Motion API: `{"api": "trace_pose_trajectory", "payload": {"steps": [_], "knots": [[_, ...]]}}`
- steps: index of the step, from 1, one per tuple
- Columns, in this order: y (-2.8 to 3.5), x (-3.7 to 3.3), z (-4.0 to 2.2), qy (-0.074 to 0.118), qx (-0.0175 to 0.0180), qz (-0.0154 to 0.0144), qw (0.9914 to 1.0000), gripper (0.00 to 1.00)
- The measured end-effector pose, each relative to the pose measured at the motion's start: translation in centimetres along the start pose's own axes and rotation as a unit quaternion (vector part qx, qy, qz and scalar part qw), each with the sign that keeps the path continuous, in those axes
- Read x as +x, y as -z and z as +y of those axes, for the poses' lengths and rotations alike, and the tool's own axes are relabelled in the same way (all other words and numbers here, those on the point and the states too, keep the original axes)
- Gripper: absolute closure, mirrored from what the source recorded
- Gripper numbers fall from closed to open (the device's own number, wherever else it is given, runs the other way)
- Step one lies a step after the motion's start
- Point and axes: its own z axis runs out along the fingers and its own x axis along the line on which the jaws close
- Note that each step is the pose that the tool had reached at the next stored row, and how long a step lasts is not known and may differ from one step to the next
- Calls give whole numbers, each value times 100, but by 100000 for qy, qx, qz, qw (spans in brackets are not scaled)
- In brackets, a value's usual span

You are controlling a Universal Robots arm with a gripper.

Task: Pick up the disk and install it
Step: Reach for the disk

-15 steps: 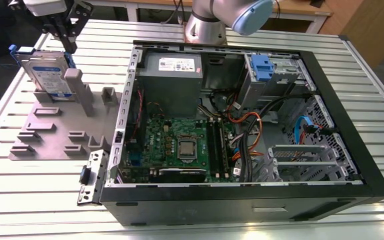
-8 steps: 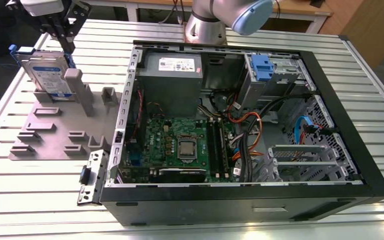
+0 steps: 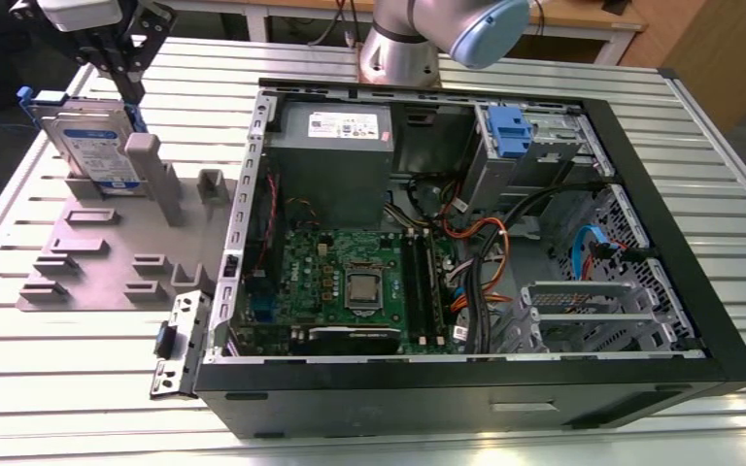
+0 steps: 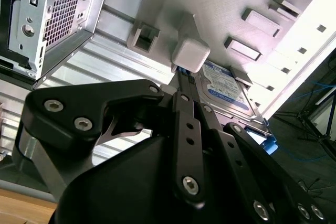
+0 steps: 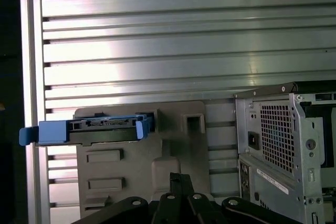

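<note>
On the slatted aluminium table (image 3: 62, 388), towards the exterior view's left, a grey holding fixture (image 3: 101, 262) lay flat, and the disk (image 3: 88, 146) stood upright on its edge in a slot at the fixture's far end. Its white-and-blue label faced outward, and the blue carrier frame ran round its edge. A tall grey post (image 3: 144, 165) rose just beside it.

The gripper (image 3: 124, 89) hung right above the disk's top corner, next to that post. Its black fingers (image 4: 185, 109) were drawn close together with nothing between them. From where I stood I could not tell whether the tips touched the blue frame.

In the second wrist view, the gripper (image 4: 181, 77) pointed down along the disk's (image 4: 226, 85) edge, with the post's pale cap (image 4: 190, 51) close by. In the first wrist view, the disk (image 5: 97, 129) showed edge-on as a blue-ended bar in the fixture (image 5: 131, 161).

Just beside the fixture, on the exterior view's right, sat the open computer case (image 3: 477, 388). Inside it were a green motherboard (image 3: 347, 282), a grey power supply box (image 3: 334, 146) and a bare blue bracket (image 3: 509, 131) near the far corner. The arm (image 3: 438, 39) rose behind the case.
</note>
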Motion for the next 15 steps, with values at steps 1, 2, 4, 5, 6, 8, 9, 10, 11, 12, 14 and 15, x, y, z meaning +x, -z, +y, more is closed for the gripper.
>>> {"api": "trace_pose_trajectory", "payload": {"steps": [1,2,4,5,6,8,9,10,11,12,14,15], "knots": [[-1,3,0,-1,-1,0,100000,89],[-2,6,-1,-4,-1,1,100000,89],[-2,6,-1,-1,-1,2,100000,89],[-2,6,-1,-1,0,3,100000,89],[-2,7,-1,-3,2,4,100000,89],[-2,7,-1,-2,0,2,100000,89],[-2,7,-1,-1,1,1,100000,89],[-2,7,-1,-3,0,3,100000,89],[-2,7,-1,-3,0,1,100000,89],[-3,10,-1,-3,-5,-5,100000,89],[-3,31,-1,-9,-2,-1,100000,89],[-3,41,-1,-2,1,4,100000,89]]}}
